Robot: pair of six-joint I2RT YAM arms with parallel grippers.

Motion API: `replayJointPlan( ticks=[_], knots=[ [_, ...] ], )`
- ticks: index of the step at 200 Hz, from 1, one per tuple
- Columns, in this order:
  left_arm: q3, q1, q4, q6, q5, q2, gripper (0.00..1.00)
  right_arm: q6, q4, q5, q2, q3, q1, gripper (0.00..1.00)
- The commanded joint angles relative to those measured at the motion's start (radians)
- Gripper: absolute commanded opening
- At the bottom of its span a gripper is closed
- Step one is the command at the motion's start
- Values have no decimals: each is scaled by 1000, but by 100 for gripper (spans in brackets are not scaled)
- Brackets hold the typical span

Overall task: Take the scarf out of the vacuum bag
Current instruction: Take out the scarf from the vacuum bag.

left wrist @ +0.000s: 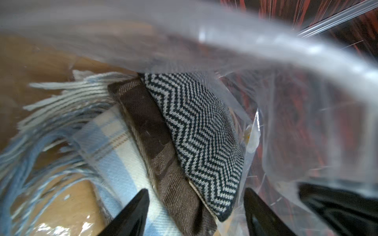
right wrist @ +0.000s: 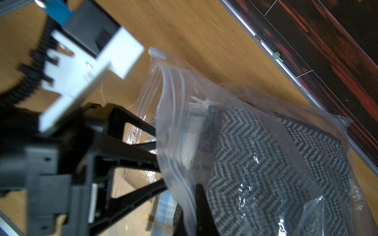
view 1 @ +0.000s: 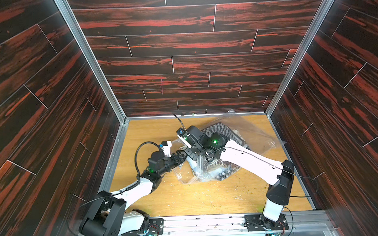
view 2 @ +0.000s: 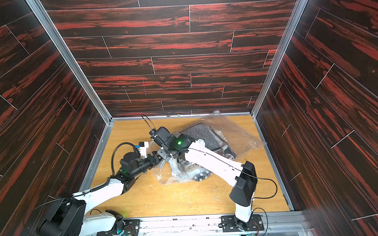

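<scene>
Nearest my bases, the table was flecked with pale crumbs. Past that, my two arms met at the mouth of the bag, which lay crumpled across the table's middle and far right, its closed end reaching toward the far right corner in both top views. My left claw was pushed inside the mouth with its jaws standing apart. One black fingertip was over the plaid scarf and the other fingertip was against clear plastic. Between them lay the brown scarf and a corner of the zigzag scarf. Whether those fingertips pressed the cloth, I could not tell. My right claw was closed, pinching the bag's upper lip and holding it raised, so that the zip edge arched over my left claw. A small clear slider sat at the end of that edge. All three scarves were inside the bag, stacked, the zigzag one uppermost in the top views, with the plaid's pale and blue fringe fanned beside the stack. Farther on, the bag's loose plastic rose near the metal rail at the foot of the dark red plank wall.
</scene>
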Motion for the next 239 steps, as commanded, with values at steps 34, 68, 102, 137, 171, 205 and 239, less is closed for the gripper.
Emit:
replayJointPlan(
  ticks=[34,68,102,137,171,205,239],
  knots=[
    [20,-111,79,-29,-228,-2,74,72,-43,23,-9,93,-13,0],
    [29,-187,85,-50,-259,3,70,87,-40,51,0,100,-25,0],
    [20,-253,13,-12,-301,-42,69,97,-23,55,4,109,-44,0],
    [41,-253,-40,-3,-324,-26,72,95,21,9,-35,59,-44,0],
    [152,-251,-79,27,-237,82,72,94,85,-30,-118,-39,-43,0],
    [220,-235,-65,21,-212,163,72,97,82,-50,-149,-60,-40,0],
    [271,-193,-77,-7,-168,234,71,104,75,-40,-171,-79,-37,0]
  ],
)
